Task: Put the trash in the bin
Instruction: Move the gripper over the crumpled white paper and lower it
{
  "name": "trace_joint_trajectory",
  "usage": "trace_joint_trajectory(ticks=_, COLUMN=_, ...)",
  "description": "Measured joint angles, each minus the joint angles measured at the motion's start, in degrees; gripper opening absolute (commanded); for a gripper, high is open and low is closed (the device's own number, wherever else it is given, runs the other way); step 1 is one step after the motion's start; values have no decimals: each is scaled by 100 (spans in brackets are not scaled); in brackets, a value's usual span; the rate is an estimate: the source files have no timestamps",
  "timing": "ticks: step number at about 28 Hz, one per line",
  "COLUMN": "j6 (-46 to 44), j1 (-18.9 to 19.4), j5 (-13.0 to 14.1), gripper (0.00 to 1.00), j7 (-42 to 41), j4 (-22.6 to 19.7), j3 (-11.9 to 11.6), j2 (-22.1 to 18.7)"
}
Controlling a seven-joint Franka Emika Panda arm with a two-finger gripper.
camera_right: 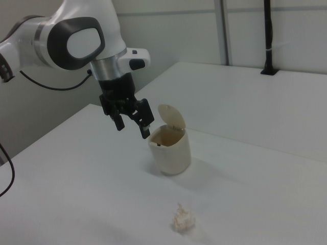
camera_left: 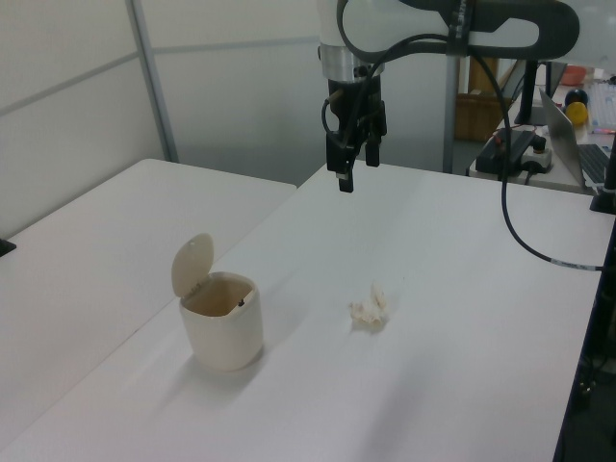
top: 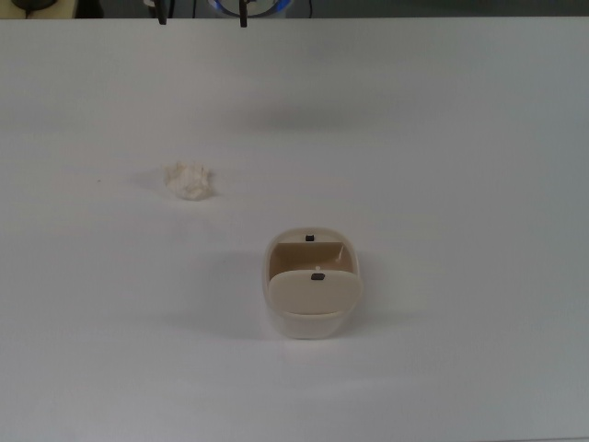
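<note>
On table — 1 trash (camera_left: 370,310), 1 bin (camera_left: 222,332).

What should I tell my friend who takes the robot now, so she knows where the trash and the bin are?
Gripper: up in the air above the table, jaws open, holding nothing.
Trash: a crumpled wad lying on the white table, apart from the bin; in the top view it is up and to the left of it.
Bin: standing upright, its lid tipped up, inside looks empty.
Done: nothing yet.
Left: go down to the trash, pinch it, carry it over the bin and drop it in.
</note>
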Motion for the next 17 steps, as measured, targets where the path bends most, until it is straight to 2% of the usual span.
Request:
trace_joint_trajectory(ticks=8, j6=0, j1=1, j5=1, gripper=100, j7=0, j4=-31, j3=28, j2=194)
trace_joint_trajectory(ticks=15, j6=178, j1=1, j5=-15, gripper=100, j7=0, j4=-59, j3=36, j2=593)
trace_joint_trajectory(ticks=17, j6=327, j1=-2, j5=-116, gripper=100, j7=0, j4=-83, j3=35, j2=742)
